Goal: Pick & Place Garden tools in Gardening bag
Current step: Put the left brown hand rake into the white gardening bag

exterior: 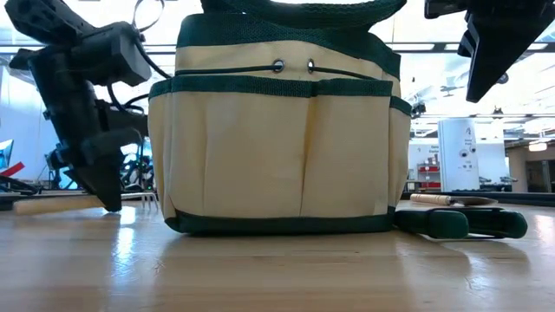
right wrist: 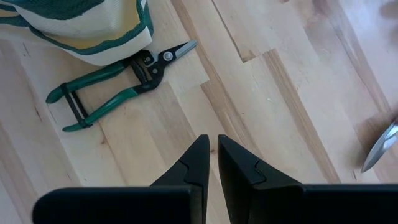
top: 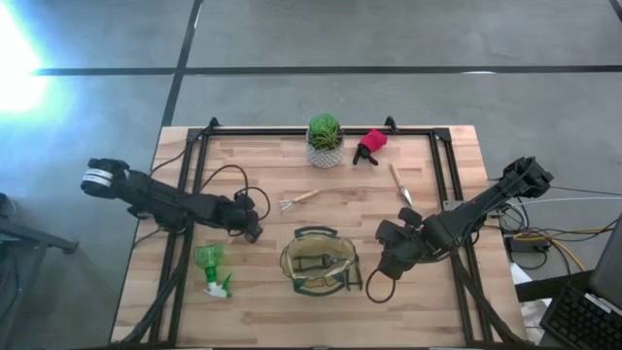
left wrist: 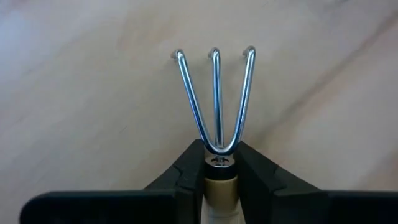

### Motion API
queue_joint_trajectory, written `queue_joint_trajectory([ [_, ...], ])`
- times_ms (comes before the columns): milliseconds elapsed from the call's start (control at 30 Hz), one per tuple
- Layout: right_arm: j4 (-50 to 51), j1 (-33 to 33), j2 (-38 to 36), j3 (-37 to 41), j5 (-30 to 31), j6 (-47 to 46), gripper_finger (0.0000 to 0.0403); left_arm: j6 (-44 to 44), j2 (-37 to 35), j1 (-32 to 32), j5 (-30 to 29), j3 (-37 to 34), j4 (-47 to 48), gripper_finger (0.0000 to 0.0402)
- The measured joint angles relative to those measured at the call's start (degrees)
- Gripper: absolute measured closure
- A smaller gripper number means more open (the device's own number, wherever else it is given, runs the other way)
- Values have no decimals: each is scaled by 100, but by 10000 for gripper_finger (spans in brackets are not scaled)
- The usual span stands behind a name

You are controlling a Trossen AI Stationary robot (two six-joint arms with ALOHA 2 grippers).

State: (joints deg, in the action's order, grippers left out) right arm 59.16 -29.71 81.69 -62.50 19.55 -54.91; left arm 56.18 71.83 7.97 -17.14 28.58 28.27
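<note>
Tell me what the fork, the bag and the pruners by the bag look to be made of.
Fork: shiny metal tines with bright reflections, pale handle, probably wood.
Bag: cream woven fabric with dark green trim, stitched pockets and metal eyelets.
Pruners: silver-grey metal blades; green handles, likely plastic or rubber coating.

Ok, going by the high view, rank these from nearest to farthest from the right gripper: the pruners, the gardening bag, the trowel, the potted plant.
From the right gripper, hovering at the table's right:
1. Pruners, just below it, beside the bag.
2. Gardening bag, to its left at the table's front middle.
3. Trowel, farther up the table, toward the back right.
4. Potted plant, at the back middle.
</note>
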Motion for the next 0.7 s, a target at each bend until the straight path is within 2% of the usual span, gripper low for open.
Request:
queue_joint_trajectory([
  [200, -2, 0, 2, -4, -1, 2, 376, -255, -692, 0, 16, 6, 131, 334],
  [400, -16, 0, 2, -4, -2, 5, 376, -632, -1405, 0, -168, 417, 421, 334],
  [700, -114, 2, 2, -7, 0, 6, 376, -1717, -1707, 0, -352, 1249, 211, 334],
])
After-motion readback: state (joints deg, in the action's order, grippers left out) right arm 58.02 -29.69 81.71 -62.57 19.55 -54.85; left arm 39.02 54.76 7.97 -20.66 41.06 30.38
